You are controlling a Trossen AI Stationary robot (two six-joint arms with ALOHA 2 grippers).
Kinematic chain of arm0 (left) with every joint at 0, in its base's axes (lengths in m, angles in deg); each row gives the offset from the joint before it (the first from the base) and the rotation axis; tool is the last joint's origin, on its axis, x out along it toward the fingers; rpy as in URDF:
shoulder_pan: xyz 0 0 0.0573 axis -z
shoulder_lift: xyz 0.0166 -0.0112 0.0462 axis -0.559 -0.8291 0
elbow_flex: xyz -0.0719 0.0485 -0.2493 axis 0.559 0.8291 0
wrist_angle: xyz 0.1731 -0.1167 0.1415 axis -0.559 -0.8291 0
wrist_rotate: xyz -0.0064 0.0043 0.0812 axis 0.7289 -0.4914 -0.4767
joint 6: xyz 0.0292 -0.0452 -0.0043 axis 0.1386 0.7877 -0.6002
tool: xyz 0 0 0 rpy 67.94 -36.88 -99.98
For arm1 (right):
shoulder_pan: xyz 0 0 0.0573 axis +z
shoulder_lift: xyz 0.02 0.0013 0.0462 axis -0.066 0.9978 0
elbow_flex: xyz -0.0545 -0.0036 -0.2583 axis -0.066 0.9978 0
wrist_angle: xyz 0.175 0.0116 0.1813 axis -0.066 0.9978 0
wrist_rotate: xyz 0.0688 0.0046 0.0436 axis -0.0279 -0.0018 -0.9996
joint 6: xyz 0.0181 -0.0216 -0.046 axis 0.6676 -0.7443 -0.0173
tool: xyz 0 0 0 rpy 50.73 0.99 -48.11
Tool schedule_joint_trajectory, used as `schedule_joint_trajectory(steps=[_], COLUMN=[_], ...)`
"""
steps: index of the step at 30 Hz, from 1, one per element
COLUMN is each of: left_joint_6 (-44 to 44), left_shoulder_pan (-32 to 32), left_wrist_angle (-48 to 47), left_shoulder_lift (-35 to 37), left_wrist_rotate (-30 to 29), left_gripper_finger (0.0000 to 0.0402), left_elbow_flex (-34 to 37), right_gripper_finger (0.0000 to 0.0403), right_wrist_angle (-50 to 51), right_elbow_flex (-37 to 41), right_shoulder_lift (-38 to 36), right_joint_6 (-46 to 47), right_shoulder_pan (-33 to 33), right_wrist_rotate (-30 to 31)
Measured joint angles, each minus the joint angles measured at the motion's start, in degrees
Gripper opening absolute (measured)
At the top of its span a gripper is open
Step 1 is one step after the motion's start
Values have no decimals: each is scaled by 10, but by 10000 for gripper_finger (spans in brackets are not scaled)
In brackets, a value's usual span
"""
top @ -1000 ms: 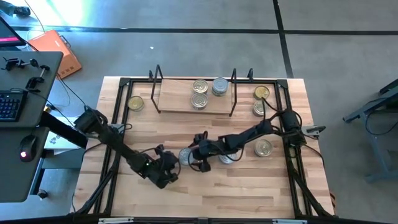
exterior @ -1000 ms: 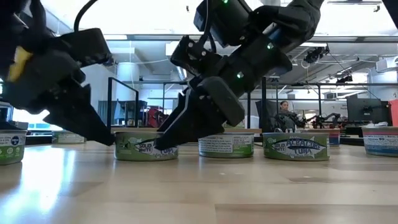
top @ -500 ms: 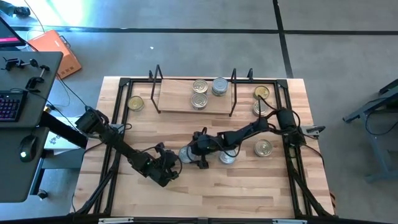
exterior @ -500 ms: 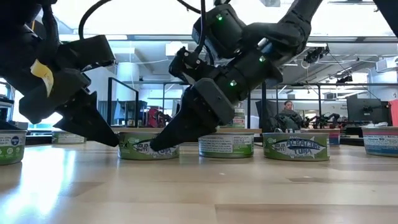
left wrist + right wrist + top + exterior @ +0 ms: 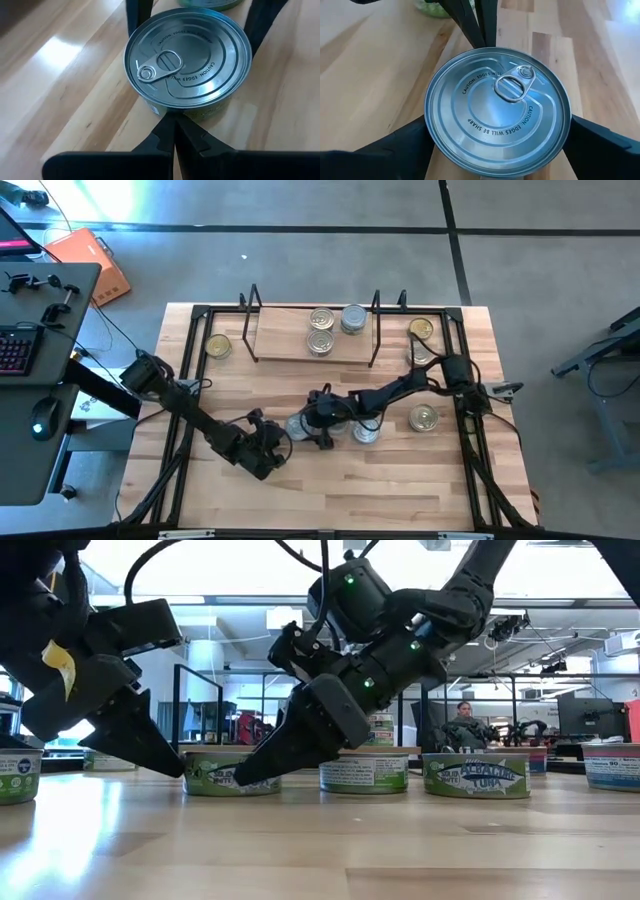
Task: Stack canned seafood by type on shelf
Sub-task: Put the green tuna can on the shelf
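Observation:
A silver-topped can [image 5: 187, 60] of seafood with a green label [image 5: 232, 776] stands on the table near its middle [image 5: 298, 427]. My left gripper [image 5: 174, 122] is shut, on the can's left side [image 5: 280, 442]. My right gripper [image 5: 308, 426] is open and comes from the right, slanting down. Its two fingers [image 5: 395, 150] [image 5: 600, 145] stand close on either side of the can [image 5: 497, 117]. The shelf [image 5: 285, 338] at the far side holds three cans or stacks [image 5: 322, 318] [image 5: 320, 342] [image 5: 354, 318]. My left gripper's shut fingertips [image 5: 170, 131] rest against the lower side wall [image 5: 175, 111] of the can, coming slanted down from the table's left. The can stands upright on the table. My right gripper's fingers flank the can's wall; I cannot tell whether they touch it.
More cans stand on the table: a silver one [image 5: 366, 432] just right of the grippers, gold-topped ones at the right [image 5: 424, 418] [image 5: 421, 329] and far left [image 5: 218, 346]. A black frame [image 5: 190, 380] runs around the tabletop. The near part of the table is bare wood.
My right gripper has sunk and gone toward the table's left, bringing its fingers down along both sides of the silver-topped can. The can has stayed where it was.

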Motion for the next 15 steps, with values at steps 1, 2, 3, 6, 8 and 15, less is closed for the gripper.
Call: schedule_joint_trajectory(steps=[1,2,3,6,8,15], left_joint_6=[10,27,47,115,150,254], left_shoulder_pan=[3,6,10,31,50,109], left_wrist_angle=[-20,-45,-71,-159,-218,-329], left_shoulder_lift=[6,13,22,55,70,125], left_wrist_rotate=[3,3,-1,-22,-14,-41], left_gripper_finger=[0,0,0,0,0,0], left_elbow_flex=[-3,-7,-11,-24,-23,-23], right_gripper_finger=[356,356,356,356,355,355], right_wrist_angle=[-1,3,7,38,54,131], right_elbow_flex=[-2,-3,-3,-3,-1,-37], right_shoulder_lift=[-1,-3,-6,-25,-42,-97], right_joint_6=[4,7,11,16,11,0], right_shoulder_pan=[0,0,1,7,12,15], right_wrist_rotate=[5,13,24,63,90,99])
